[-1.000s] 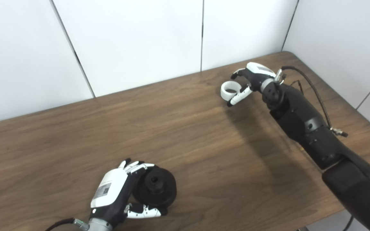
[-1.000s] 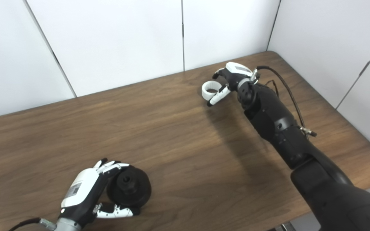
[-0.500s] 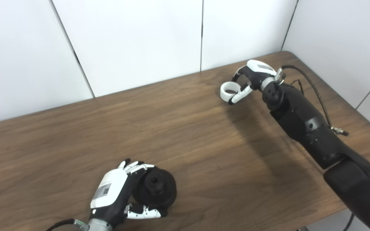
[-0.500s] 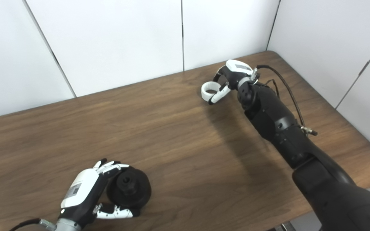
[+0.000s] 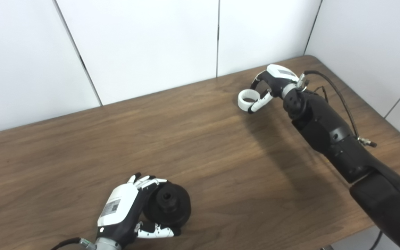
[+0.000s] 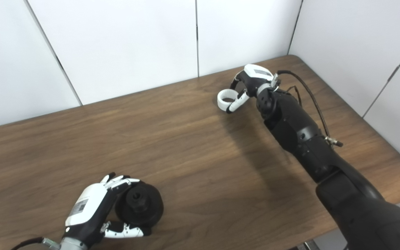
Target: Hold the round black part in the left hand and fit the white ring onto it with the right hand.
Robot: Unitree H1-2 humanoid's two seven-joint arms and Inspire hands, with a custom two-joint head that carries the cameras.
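Round black part [image 5: 168, 205] near edge; white ring [image 5: 246, 100] far right.

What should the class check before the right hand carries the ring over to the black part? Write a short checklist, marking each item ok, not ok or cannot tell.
1. Left hand closed around the black part: ok.
2. Part's hub faces up, uncovered: ok.
3. Right hand at the ring, fingers on either side: ok.
4. Ring firmly gripped: cannot tell.
5. Ring lifted off the table: cannot tell.
6. Table between ring and part free of obstacles: ok.
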